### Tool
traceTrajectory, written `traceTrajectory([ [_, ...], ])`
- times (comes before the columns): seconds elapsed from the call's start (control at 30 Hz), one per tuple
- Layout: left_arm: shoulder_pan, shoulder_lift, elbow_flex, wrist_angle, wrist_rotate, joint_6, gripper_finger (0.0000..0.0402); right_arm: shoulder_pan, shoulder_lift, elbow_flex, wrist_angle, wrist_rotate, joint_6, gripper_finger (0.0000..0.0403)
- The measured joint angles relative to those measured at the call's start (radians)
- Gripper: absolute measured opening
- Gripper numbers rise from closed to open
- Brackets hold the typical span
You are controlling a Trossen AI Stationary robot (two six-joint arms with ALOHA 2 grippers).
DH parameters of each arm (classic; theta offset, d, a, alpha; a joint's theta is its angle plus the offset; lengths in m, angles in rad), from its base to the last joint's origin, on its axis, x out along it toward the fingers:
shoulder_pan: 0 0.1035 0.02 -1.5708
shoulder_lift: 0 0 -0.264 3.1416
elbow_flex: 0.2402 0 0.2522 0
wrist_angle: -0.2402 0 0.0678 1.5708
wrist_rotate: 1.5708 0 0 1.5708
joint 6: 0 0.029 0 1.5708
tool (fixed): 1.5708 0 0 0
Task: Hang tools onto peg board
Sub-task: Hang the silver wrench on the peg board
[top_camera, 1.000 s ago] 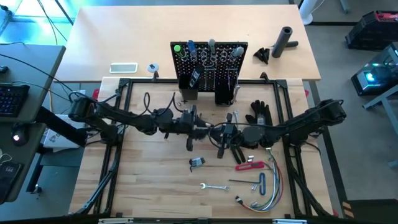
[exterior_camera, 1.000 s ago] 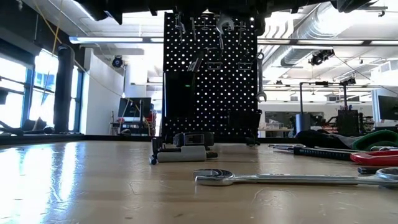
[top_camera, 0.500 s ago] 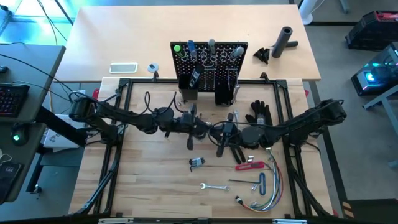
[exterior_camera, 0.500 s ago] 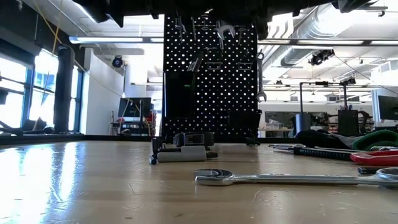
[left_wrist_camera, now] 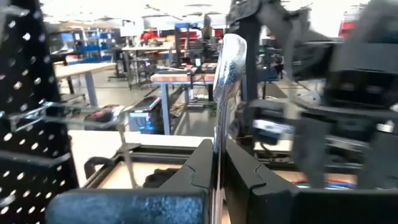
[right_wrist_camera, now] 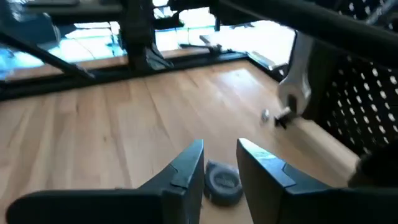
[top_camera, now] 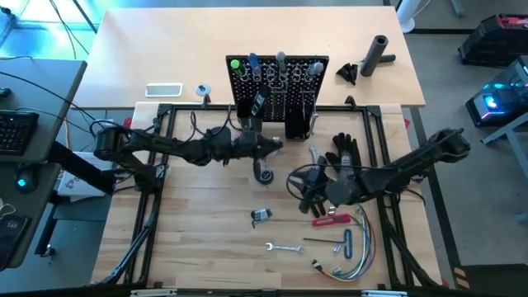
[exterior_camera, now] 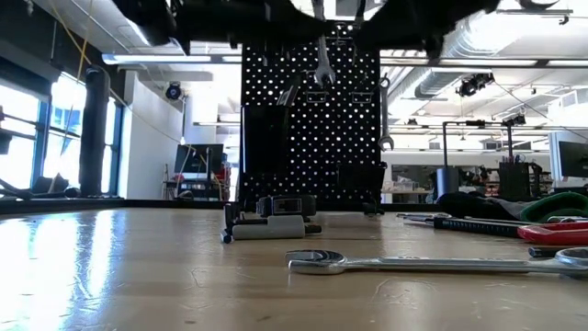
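The black peg board [top_camera: 276, 78] [exterior_camera: 312, 119] stands upright at the table's far middle, with several tools hanging on it. My left gripper [top_camera: 276, 148] [left_wrist_camera: 219, 165] is just in front of it, shut on a silver wrench [left_wrist_camera: 227, 68] [exterior_camera: 323, 60] [right_wrist_camera: 293, 78]. My right gripper [top_camera: 304, 186] [right_wrist_camera: 221, 158] hovers open to the right of and nearer than the left one, with nothing between its fingers. More tools lie on the table: a silver wrench [top_camera: 283, 247] [exterior_camera: 432, 264], a red-handled tool [top_camera: 334, 219] and hex keys [top_camera: 340, 242]. My left gripper pinches the wrench's shaft [left_wrist_camera: 219, 140] between its two fingers. The fingers come level from the table's left and lie across the shaft. The wrench stands upright and clear of the table, reaching above the fingers, with its open end [exterior_camera: 322, 78] hanging below them.
A small grey tool [top_camera: 261, 215] [exterior_camera: 276, 221] lies mid-table. A black glove [top_camera: 345, 148] and a bundle of coloured wires [top_camera: 360, 247] lie at the right. A black cylinder [top_camera: 377, 54] stands on the far table. Bare wood lies at the near left.
The two grippers met at the table's middle with the wrench between them. My right gripper has let go and drawn back toward the near right. My left gripper has swung toward the far edge and the peg board, carrying the wrench upright.
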Motion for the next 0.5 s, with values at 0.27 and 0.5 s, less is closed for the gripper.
traceTrajectory([
  [0.27, 0.076, 0.167, 0.074, 0.046, 0.061, -0.093, 0.0007, 0.105, 0.0, -0.004, -0.129, 0.121, 0.121, 0.0103],
  [0.5, 0.077, 0.278, 0.227, 0.015, 0.083, -0.092, 0.0007, 0.144, 0.0, -0.004, -0.189, 0.174, 0.185, 0.0103],
])
